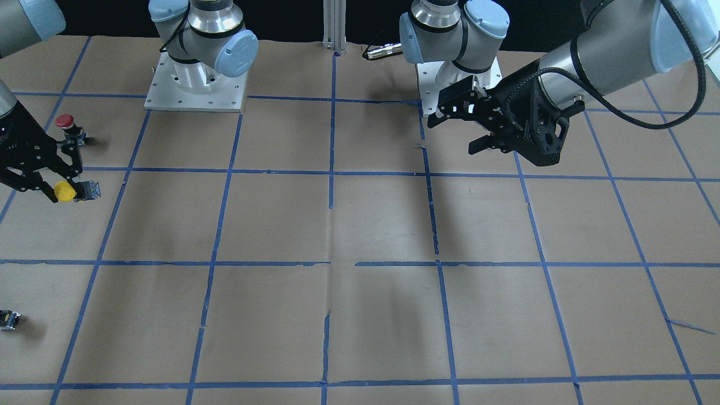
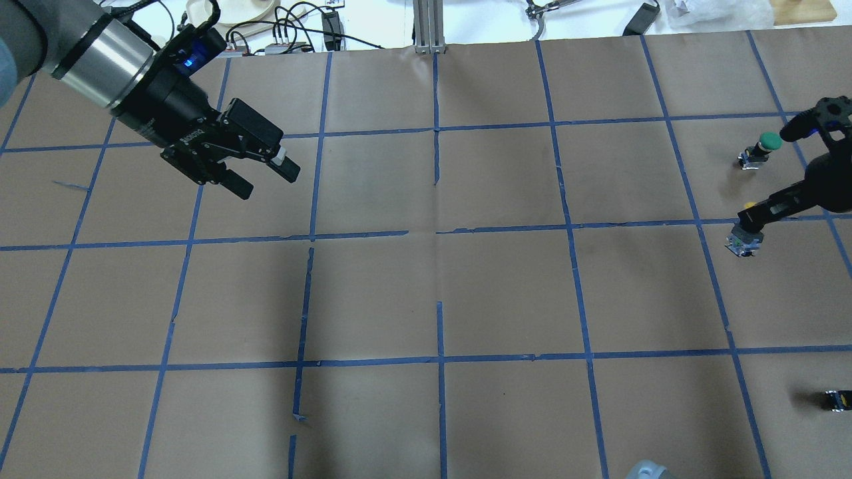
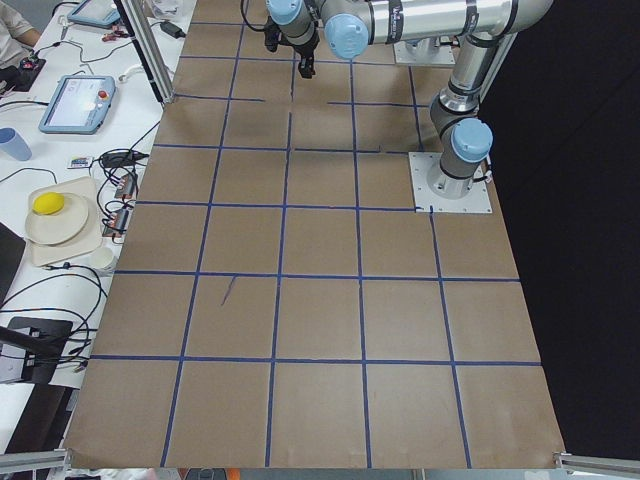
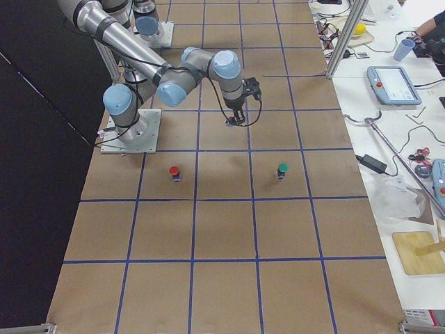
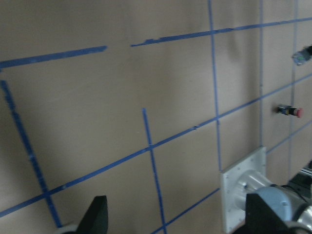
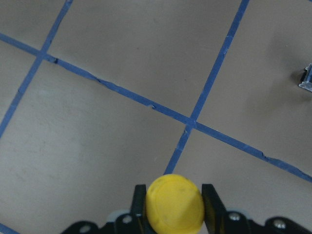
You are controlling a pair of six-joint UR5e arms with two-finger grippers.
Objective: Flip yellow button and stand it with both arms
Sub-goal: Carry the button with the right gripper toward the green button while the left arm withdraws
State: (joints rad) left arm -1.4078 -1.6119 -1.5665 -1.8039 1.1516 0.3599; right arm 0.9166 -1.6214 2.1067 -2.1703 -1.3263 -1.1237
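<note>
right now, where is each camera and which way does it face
Front: across the table, facing the robot; left claw, right claw gripping the yellow button.
Overhead: behind the robot, looking forward and down; both claws.
Left side: table's left end, looking along it; left arm.
Right side: table's right end; right arm, red button.
Left wrist: across the table; own fingertips.
Right wrist: down at the table; own fingers.
Shared: front and right wrist show the yellow button.
</note>
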